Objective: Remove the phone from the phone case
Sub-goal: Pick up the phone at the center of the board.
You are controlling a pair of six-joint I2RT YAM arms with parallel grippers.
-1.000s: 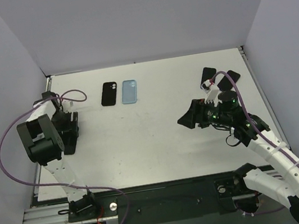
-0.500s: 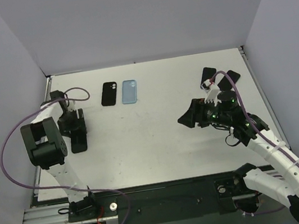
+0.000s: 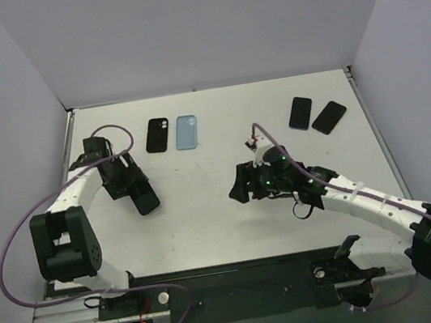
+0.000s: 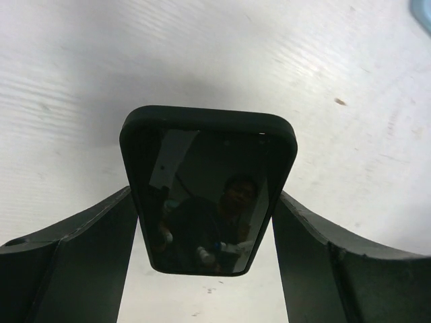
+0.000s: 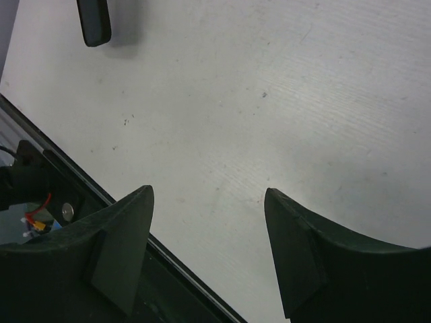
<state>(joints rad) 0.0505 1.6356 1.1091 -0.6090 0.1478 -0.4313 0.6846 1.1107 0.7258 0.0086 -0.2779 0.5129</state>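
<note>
Both arms have swung toward the middle of the table (image 3: 211, 236) since a second ago. My left gripper (image 3: 140, 195) pinches the phone (image 4: 209, 182), in its black case (image 4: 202, 118), by its long edges; my right gripper (image 5: 207, 198) hangs spread, holding nothing, well apart from it.

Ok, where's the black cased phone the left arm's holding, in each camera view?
Top external: cased phone left of centre, in the left gripper.
Left wrist: cased phone at centre, between the fingers.
Right wrist: probably the dark shape at top left.
Shared landmark: the white table.
</note>
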